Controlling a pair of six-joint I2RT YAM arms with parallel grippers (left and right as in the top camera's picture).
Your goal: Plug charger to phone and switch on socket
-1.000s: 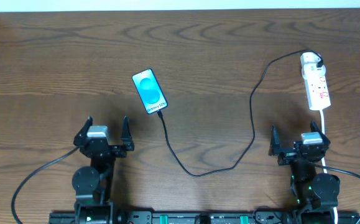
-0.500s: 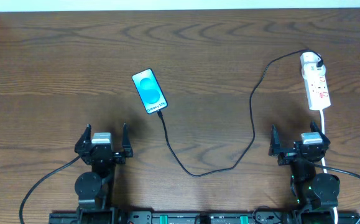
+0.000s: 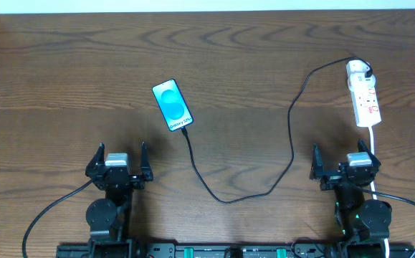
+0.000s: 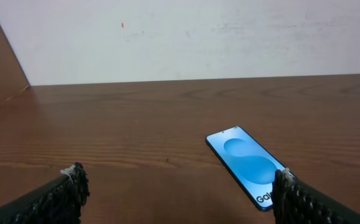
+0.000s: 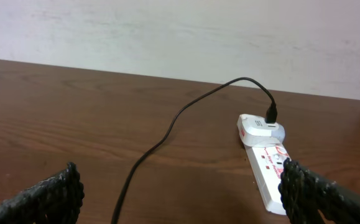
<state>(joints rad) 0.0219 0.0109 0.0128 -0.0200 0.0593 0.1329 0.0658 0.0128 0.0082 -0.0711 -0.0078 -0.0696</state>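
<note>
The phone lies on the table left of centre, its cyan screen lit; it also shows in the left wrist view. The charger's black cable runs from the phone's lower end in a loop to its white plug, seated in the top of the white socket strip. The plug and socket show in the right wrist view. My left gripper is open and empty, below-left of the phone. My right gripper is open and empty, just below the socket.
The socket's white cord runs down past my right gripper toward the front edge. A pale wall backs the wooden table.
My left gripper drew back a little toward the front edge between one second and half a second ago, then held still. The right arm, phone, cable and socket have not moved.
</note>
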